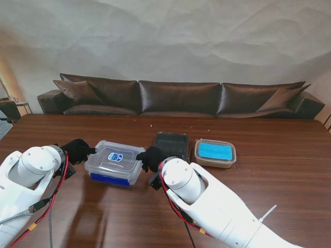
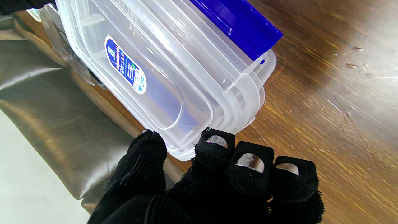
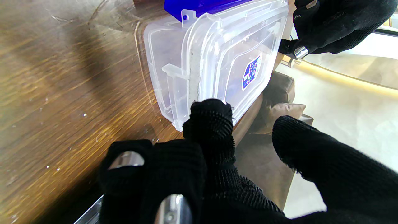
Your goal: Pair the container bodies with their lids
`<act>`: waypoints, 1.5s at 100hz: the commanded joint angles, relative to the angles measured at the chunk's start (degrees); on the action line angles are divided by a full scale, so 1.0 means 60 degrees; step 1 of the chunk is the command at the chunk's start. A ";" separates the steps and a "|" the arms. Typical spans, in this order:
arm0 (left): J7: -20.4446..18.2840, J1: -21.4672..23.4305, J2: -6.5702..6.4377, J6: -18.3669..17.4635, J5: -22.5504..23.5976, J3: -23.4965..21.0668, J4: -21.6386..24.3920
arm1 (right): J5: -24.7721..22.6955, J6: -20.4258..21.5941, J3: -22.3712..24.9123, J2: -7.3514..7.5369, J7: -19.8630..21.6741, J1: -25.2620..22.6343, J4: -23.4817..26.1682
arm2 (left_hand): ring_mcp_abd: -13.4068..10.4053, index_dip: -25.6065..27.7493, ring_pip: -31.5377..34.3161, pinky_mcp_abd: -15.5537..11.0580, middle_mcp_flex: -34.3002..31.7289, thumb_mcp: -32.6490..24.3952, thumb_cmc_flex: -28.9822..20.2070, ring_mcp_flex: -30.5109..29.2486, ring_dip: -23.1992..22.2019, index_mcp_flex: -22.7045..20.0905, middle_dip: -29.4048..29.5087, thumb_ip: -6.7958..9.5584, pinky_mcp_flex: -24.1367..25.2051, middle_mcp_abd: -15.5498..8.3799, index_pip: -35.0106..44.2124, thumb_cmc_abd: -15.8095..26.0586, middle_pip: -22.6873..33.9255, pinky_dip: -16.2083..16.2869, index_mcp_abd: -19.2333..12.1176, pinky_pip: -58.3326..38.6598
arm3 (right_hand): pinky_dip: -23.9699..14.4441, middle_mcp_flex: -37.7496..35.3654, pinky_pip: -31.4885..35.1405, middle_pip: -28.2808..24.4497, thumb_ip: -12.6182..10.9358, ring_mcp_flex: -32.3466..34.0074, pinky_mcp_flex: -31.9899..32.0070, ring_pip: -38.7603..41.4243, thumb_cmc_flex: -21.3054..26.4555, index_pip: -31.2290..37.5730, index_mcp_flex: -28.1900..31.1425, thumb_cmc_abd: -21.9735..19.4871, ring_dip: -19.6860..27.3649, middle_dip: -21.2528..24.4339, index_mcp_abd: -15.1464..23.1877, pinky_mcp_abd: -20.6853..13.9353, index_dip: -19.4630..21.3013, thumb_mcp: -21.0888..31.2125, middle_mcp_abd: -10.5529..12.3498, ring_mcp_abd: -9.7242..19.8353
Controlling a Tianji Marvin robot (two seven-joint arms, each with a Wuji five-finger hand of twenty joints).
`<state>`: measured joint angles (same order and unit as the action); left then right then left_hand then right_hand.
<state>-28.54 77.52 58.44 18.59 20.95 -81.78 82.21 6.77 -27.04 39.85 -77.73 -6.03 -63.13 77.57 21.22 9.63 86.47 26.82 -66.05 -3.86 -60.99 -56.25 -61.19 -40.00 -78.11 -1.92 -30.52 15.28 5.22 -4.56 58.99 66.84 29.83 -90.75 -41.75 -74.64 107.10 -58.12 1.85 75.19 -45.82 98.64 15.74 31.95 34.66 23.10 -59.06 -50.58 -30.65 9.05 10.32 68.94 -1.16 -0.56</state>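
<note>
While both hands [image 1: 77, 150] [image 1: 151, 157] touched its short ends, fingers [image 2: 214, 146] pinching the rims, the clear box [image 1: 115, 161] lay lengthwise between them.

A dark brown wooden table [image 1: 269, 181], its grain scratched and glossy, carries three containers in a row across its middle. At about nine o'clock of the row sits a clear plastic container [image 1: 114, 163] with a labelled clear lid and a blue latch flap on its front side. At the centre lies a dark rectangular tray [image 1: 171, 143]. At three o'clock stands a clear container with a blue lid [image 1: 215, 152].
</note>
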 commanded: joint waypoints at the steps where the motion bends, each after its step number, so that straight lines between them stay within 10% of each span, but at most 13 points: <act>1: -0.0212 0.0074 0.0078 0.0050 -0.0030 0.0032 0.0092 | -0.0022 0.0022 -0.0053 -0.0086 0.0156 -0.0059 0.0124 | 0.0204 0.0013 0.0219 0.0067 0.0091 0.0226 0.0083 0.0016 -0.0089 -0.0022 -0.0151 0.0237 0.0272 0.0151 0.0257 0.0267 0.0060 0.0097 -0.1010 0.0319 | -0.0183 -0.0928 0.1927 -0.0290 -0.0239 0.0034 -0.3758 0.0803 -0.0029 -0.0259 0.0095 -0.0151 0.0021 -0.0051 0.3992 0.0114 -0.0100 -0.0032 -0.0579 0.0983; 100: -0.0391 0.0288 0.0006 0.0094 0.0302 -0.0043 0.0251 | -0.0305 0.0066 -0.0025 0.0016 0.0135 -0.0249 0.0267 | 0.0091 -0.0233 0.0193 -0.0029 0.0242 0.0536 0.0348 0.0118 -0.0091 0.0256 -0.0153 0.0257 0.0323 0.0092 0.0123 0.0163 0.0061 0.0061 -0.2043 0.0346 | -0.0177 -0.0915 0.1897 -0.0286 -0.0233 0.0034 -0.3754 0.0803 -0.0087 -0.0190 0.0068 -0.0160 0.0021 -0.0043 0.3929 0.0143 -0.0070 -0.0135 -0.0558 0.1007; 150: -0.0450 0.0316 -0.0012 0.0093 0.0359 -0.0027 0.0280 | -0.0587 0.0043 -0.0028 0.0052 0.0071 -0.0287 0.0286 | 0.0060 -0.0328 0.0184 -0.0056 0.0260 0.0573 0.0370 0.0130 -0.0087 0.0470 -0.0153 0.0261 0.0344 0.0083 -0.0019 0.0160 0.0053 0.0041 -0.1648 0.0356 | -0.0173 -0.0934 0.1885 -0.0287 -0.0238 0.0034 -0.3752 0.0807 -0.0094 -0.0197 0.0054 -0.0146 0.0008 -0.0034 0.3897 0.0152 -0.0075 -0.0139 -0.0552 0.1020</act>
<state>-29.58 79.19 58.03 19.07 23.35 -82.34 83.67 3.54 -27.04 39.92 -77.03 -6.32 -64.52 78.62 21.22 7.72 86.39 26.82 -65.13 -1.58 -60.32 -55.77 -61.19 -37.22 -78.11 -2.09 -30.06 15.30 3.10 -4.56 58.99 67.18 28.07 -90.19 -41.75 -74.64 107.10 -58.12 1.85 75.19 -45.82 98.64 15.74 31.95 34.68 23.10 -59.06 -50.58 -19.19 9.10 10.32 68.90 -1.16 -0.56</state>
